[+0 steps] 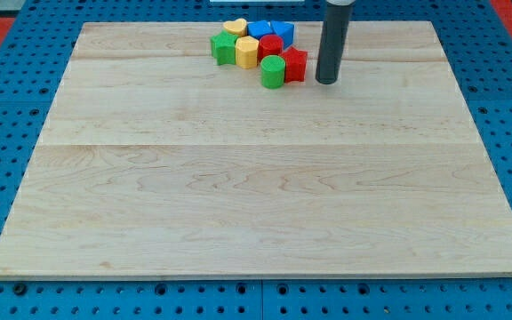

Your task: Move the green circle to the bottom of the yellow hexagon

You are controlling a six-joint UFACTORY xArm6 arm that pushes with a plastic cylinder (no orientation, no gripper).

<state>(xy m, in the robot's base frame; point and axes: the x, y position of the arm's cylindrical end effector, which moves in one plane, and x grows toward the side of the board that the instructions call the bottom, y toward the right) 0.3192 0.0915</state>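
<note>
At the view's left end of the cluster, near the top edge of the wooden board (256,204), sits a green block (223,48) of star-like shape. Just to its right stands the yellow hexagon (246,53), with a yellow heart (235,28) behind it toward the view's top. Next come a blue block (260,29), a red block (270,46) and another blue block (282,32), packed tightly together; their exact shapes are hard to make out. The green circle (273,71) stands at the cluster's lower right, below and right of the yellow hexagon and touching or nearly touching the red star (294,64) beside it. Further right, my rod hangs upright, and my tip (327,82) rests on the board just right of the red star, a small gap between them. There are no jaws; it is a plain rod.
</note>
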